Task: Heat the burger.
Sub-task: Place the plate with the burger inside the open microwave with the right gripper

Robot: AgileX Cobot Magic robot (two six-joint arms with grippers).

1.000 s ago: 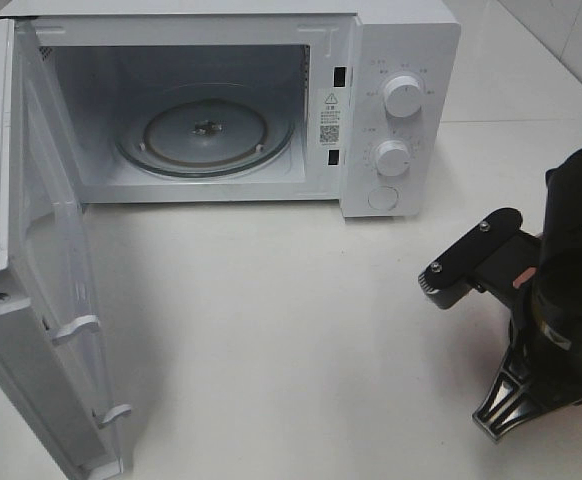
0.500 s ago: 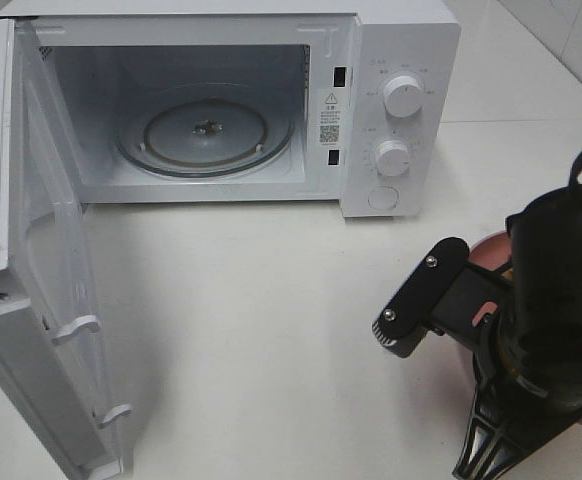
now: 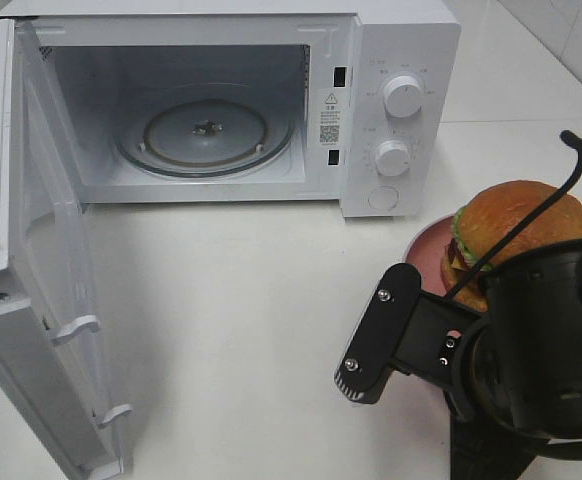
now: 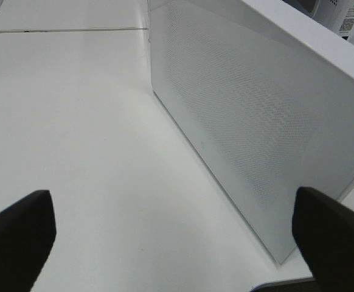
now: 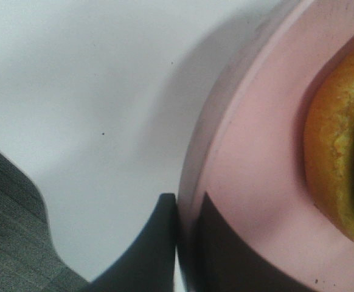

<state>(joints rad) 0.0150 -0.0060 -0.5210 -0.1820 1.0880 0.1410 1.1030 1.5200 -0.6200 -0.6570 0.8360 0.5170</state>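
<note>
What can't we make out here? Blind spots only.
- Exterior high: the right arm covers most of the pink plate and the burger's lower side, and hides the right fingertips; their pinch on the rim shows only in right wrist view.
- Right wrist: burger cut off by the frame edge.
- Exterior high: left gripper out of frame; left wrist shows only fingertips.
- Exterior high: lettering around the microwave dials too small.

The burger (image 3: 516, 222) sits upright and whole on a pink plate (image 3: 423, 255); glossy golden-brown bun on top, green lettuce and a red layer showing at its side; lower half hidden
</note>
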